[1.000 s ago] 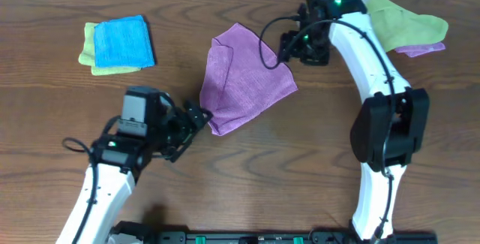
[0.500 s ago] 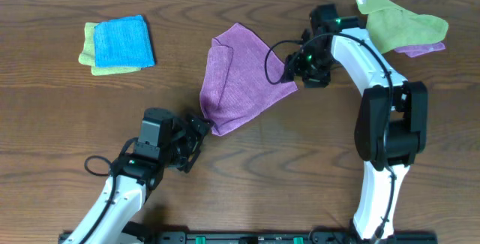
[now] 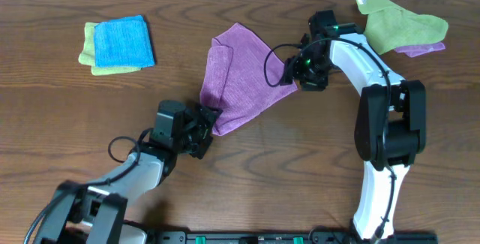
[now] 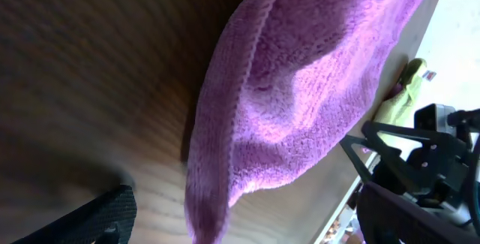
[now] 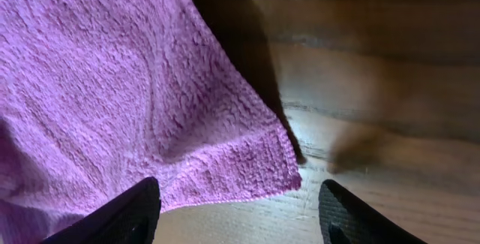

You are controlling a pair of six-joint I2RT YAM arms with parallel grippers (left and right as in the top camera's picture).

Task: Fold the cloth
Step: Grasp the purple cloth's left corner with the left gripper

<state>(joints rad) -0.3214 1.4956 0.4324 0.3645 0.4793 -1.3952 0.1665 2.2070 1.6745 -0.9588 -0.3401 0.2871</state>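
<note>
The cloth [image 3: 241, 79] is seen lying at the middle of the counter [image 3: 300, 169]. Its lower corner is flanked by the left tool [image 3: 208, 121], held wide, and its right corner by the right tool [image 3: 292, 75], likewise wide.

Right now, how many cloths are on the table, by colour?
Purple: 2 (the cloth at centre; second purple cloth peeking from under the top-right green cloth)
Lime-green: 2 (the top-right one; left green cloth under the blue)
Blue: 1 (blue cloth)
Total: 5
</note>
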